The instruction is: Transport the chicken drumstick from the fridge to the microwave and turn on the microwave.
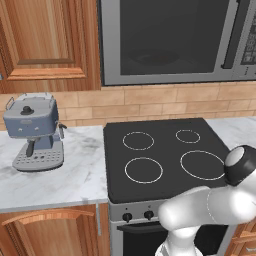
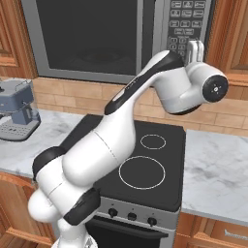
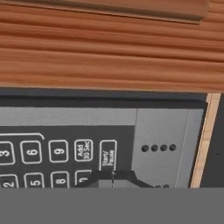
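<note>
Jaws [image 3: 113, 180] sit drawn together into one dark tip with nothing between them, pressed up close to the keypad [image 3: 52, 157] of the microwave [image 2: 97, 38]. In my hand view that tip lies just under the "Start/Pause" button [image 3: 107, 154], with the "Add 30 Sec" button [image 3: 83, 151] next to it and the number keys running off to the side. A wooden cupboard [image 3: 109, 48] face fills the area beyond the keypad's edge.

From the right base view my arm reaches up from the lower left, bends over the stove [image 2: 145, 160], and ends with the hand against the keypad on the microwave's right side. The microwave's dark glass door [image 1: 170, 37] is shut, with its vertical bar handle [image 1: 231, 35] beside the keypad; I cannot tell through the glass whether the chicken drumstick lies inside.

Below the microwave, the black stove shows four ring burners and a row of knobs [image 2: 131, 216] along its front. A blue-grey coffee machine [image 1: 35, 132] stands on the marble tabletop [image 1: 75, 175] to the stove's left, well apart from my hand.
</note>
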Robot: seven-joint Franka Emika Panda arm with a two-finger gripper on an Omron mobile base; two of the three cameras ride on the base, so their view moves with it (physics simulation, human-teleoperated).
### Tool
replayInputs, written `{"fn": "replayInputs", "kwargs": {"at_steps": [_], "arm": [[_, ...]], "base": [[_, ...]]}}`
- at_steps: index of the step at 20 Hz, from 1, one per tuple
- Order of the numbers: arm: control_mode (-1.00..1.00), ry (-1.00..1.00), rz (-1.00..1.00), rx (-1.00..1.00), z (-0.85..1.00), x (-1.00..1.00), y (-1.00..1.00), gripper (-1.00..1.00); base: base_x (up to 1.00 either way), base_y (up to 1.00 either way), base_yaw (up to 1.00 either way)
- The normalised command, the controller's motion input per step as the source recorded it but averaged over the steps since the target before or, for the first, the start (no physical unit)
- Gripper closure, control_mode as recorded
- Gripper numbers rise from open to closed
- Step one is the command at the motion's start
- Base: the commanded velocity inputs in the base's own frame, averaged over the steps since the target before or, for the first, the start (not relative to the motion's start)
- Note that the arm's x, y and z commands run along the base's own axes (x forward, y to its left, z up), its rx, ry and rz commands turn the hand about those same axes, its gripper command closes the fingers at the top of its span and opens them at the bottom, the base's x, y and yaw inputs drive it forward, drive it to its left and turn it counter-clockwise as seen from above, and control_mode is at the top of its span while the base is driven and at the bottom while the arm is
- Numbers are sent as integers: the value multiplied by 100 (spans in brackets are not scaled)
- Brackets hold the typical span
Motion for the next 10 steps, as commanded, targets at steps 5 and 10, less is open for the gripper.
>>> {"fn": "replayInputs", "kwargs": {"at_steps": [5,10], "arm": [[-100,0,0,2,-3,21,-10,100],[-100,0,0,2,-5,20,-9,100]], "base": [[0,0,0],[0,0,0]]}}
